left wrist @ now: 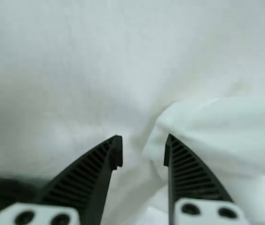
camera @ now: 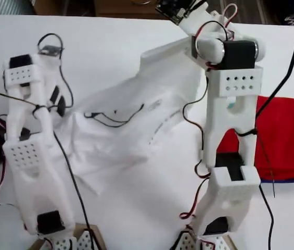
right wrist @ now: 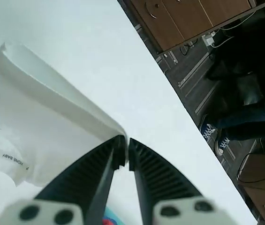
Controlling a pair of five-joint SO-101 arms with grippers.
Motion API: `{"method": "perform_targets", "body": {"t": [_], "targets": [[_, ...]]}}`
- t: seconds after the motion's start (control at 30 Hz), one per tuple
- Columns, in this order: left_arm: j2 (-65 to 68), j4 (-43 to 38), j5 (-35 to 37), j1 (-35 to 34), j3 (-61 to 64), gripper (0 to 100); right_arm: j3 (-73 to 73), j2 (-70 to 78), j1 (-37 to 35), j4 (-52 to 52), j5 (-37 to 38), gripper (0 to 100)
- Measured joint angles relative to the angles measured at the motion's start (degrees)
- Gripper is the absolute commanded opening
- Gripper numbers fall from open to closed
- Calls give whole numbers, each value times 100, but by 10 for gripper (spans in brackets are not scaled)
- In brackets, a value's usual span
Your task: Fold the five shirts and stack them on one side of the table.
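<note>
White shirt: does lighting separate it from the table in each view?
High view: white shirt nearly merges with the table, only soft fold shadows outline it. Left wrist view: faint shading marks its edge. Right wrist view: its shaded fold stands out clearly.

A big white table with brown cupboards past it.
The table (camera: 100, 41) is white and flat. It goes from the near side all the way to the far side. Past its far edge there is some brown wood (camera: 120, 7). At the far left corner there is a grey thing with stripes (camera: 1, 6), but I cannot tell what it is. In the right wrist view, brown wooden cupboards (right wrist: 184, 18) with curved handles stand past the table's edge. The floor (right wrist: 193, 89) by them is dark. A small white plug box (right wrist: 210, 39) lies on the floor close to the cupboards, and thin wires run out of it.
</note>
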Motion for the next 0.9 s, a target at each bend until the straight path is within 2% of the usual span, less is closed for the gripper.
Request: {"method": "perform_targets", "body": {"t": [0.17, 0.4, 0.5, 0.57, 0.67, 0.9], "targets": [[44, -141, 9, 325, -299, 87, 0, 0, 0, 0, -9, 20], [475, -246, 123, 985, -325, 169, 466, 0, 0, -26, -9, 20], [721, -308, 114, 1011, -457, 193, 800, 0, 0, -185, -9, 20], [853, -343, 114, 976, -536, 142, 853, 0, 0, -264, -9, 20], [949, -343, 114, 932, -571, 15, 888, 0, 0, -290, -9, 20], [1081, -281, 114, 976, -1160, 21, 888, 0, 70, -334, -53, 20]]}}
